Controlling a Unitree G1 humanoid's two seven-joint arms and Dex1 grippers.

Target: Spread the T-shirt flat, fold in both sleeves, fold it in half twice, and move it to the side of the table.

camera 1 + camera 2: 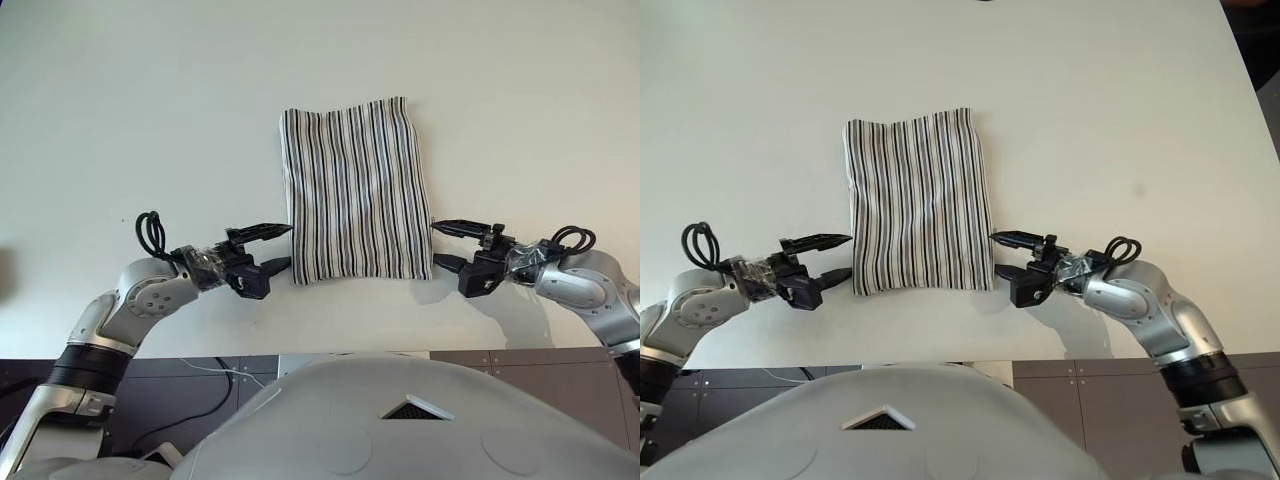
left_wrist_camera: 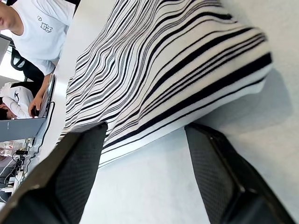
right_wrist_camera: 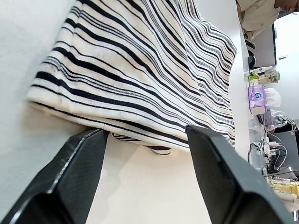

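Observation:
The black-and-white striped T-shirt (image 1: 355,193) lies folded into a tall rectangle in the middle of the white table (image 1: 140,110). My left gripper (image 1: 279,247) stands open at the shirt's near left corner, fingertips just short of the cloth (image 2: 154,79). My right gripper (image 1: 441,245) is open at the near right corner, its fingertips at the cloth's edge (image 3: 140,79). Neither holds anything. In both wrist views the folded layers show stacked between the dark fingers (image 2: 79,177).
The table's near edge (image 1: 330,352) runs just behind both wrists. Bare white tabletop lies to the left, right and beyond the shirt. In the right eye view the table's right edge (image 1: 1252,80) shows at the far right.

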